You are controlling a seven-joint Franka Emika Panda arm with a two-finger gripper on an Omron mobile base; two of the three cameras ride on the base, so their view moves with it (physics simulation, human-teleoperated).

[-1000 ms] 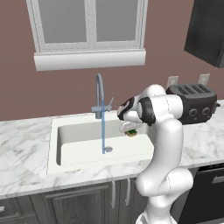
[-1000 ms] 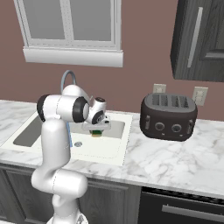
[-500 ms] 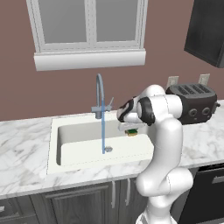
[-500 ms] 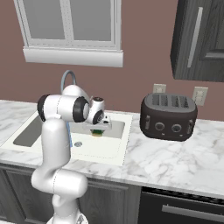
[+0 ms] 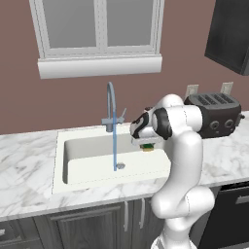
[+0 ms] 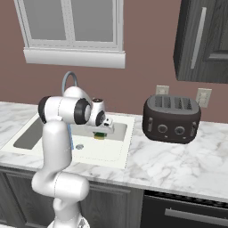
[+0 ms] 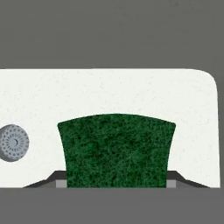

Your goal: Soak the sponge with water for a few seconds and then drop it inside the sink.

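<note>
Gripper (image 5: 146, 144), fingers closed on the sponge (image 7: 116, 150), hangs over the sink (image 5: 87, 170) beside the water (image 5: 115, 146); soaking and release apparently remain.

A home kitchen: marble counter (image 5: 29, 165) with an inset sink (image 5: 73, 160) and tap (image 5: 111, 104), toaster (image 6: 171, 118) by wall outlets (image 6: 203, 97), window (image 5: 97, 29) above, dark cabinets (image 6: 202, 40), and probably a dishwasher (image 6: 187, 213) below the counter.
</note>
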